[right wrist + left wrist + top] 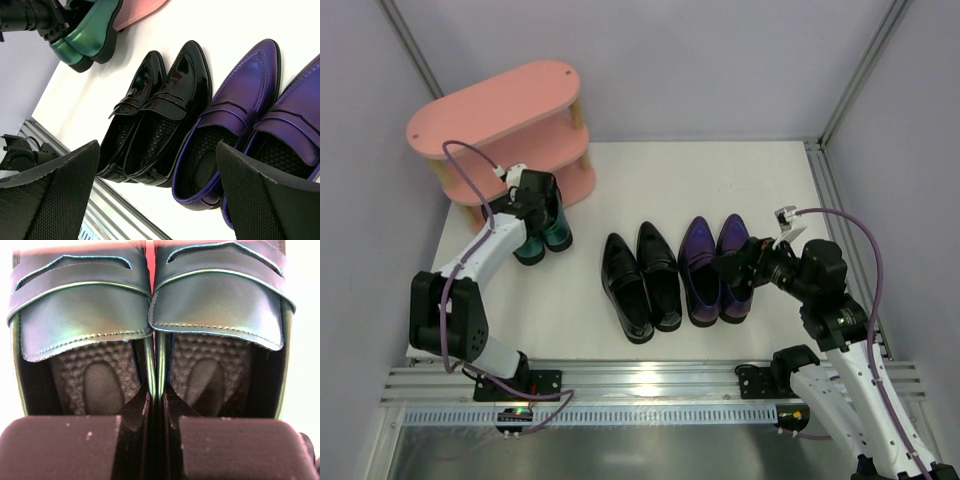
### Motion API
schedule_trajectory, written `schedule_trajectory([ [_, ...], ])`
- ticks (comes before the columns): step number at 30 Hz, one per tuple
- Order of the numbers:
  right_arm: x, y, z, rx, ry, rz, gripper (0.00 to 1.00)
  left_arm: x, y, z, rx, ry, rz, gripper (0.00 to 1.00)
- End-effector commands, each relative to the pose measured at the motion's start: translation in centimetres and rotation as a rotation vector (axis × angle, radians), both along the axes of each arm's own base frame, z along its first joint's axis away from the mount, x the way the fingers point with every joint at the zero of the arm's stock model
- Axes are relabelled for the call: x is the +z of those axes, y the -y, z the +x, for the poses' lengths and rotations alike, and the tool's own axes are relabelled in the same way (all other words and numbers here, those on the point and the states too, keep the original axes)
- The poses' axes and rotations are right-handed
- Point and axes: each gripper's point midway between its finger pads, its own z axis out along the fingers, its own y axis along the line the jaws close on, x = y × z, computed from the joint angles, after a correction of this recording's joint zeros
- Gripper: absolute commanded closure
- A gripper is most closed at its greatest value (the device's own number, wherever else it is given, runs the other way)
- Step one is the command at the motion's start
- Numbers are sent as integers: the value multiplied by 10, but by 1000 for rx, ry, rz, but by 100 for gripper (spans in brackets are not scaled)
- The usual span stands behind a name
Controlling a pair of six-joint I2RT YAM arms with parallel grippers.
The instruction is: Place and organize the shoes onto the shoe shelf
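Left gripper (157, 432) clamped on teal pair (545, 238) by touching inner walls; toes point far, shoe shelf (500, 105) just beyond. Right gripper (740, 265), jaws apart, over purple pair (705, 275).

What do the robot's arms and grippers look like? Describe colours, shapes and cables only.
Left arm and right arm: white links between black joints, each with a looping purple cable. Right fingers: black wedges with mesh-textured faces. Left fingers: dark, blocky.

From above, the left arm (485, 255) covers most of the teal pair (558, 236). The top board of the shelf (495, 105) hides much of its lower tiers.
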Motion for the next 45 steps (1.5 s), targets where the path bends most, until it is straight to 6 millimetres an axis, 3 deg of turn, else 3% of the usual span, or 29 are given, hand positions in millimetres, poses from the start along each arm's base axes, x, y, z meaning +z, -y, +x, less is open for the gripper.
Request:
schedule_trajectory([
  [1, 8, 1, 1, -12, 34, 9, 3, 80, -3, 68, 18, 338, 9, 100],
  [9, 12, 3, 0, -20, 53, 9, 3, 81, -10, 111, 3, 394, 5, 100],
  [15, 9, 3, -1, -22, 47, 6, 3, 88, -17, 124, 4, 405, 53, 100],
  [19, 10, 3, -1, -21, 50, 8, 3, 81, -24, 128, 13, 382, 69, 100],
  [29, 10, 3, -2, -21, 50, 7, 3, 32, -23, 125, 12, 294, 58, 100],
  [37, 9, 3, -2, -21, 49, 6, 3, 12, -23, 120, 9, 261, 52, 100],
  [43, 11, 3, -3, -15, 53, 9, 3, -12, -20, 105, 20, 209, 17, 100],
  [45, 10, 3, -3, -15, 52, 8, 3, -17, -19, 101, 30, 198, 5, 92],
])
